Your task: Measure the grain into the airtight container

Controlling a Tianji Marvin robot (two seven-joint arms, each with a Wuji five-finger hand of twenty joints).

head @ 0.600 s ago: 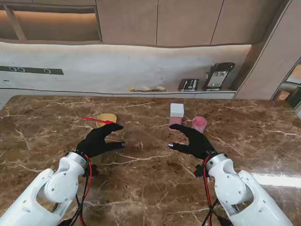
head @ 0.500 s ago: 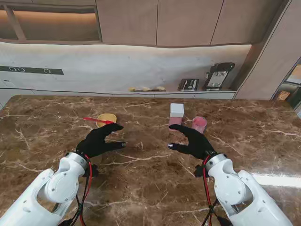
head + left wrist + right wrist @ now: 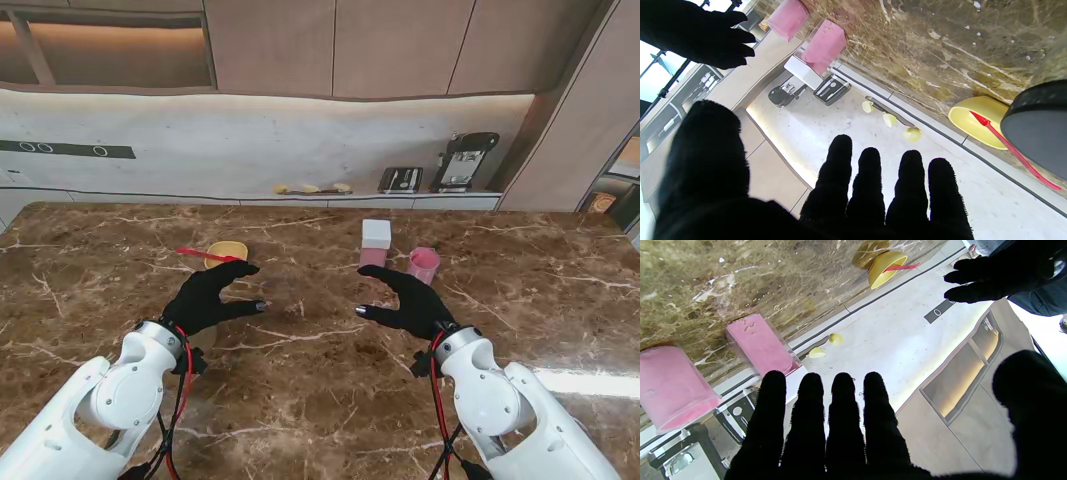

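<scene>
While both hands hover over the middle of the worktop (image 3: 320,400) with nothing in them, the task's things sit toward its far edge. The left hand (image 3: 208,297) is spread, fingers apart and thumb out, and the right hand (image 3: 407,302) mirrors it, equally empty. Just beyond the left hand lies a yellow bowl (image 3: 226,253) with a red scoop (image 3: 205,256) resting across it, its handle reaching toward the left edge. Beyond the right hand stands a clear box with pink contents and a white lid, and just beside it a pink cup (image 3: 424,264). The scoop looks light, thin and stiff, probably plastic; its slim handle, near the free end, seems the place to pinch it, though it could slip or twist between gloved fingers. The box's walls look smooth and rigid, so a hold across two opposite sides should steady it.
</scene>
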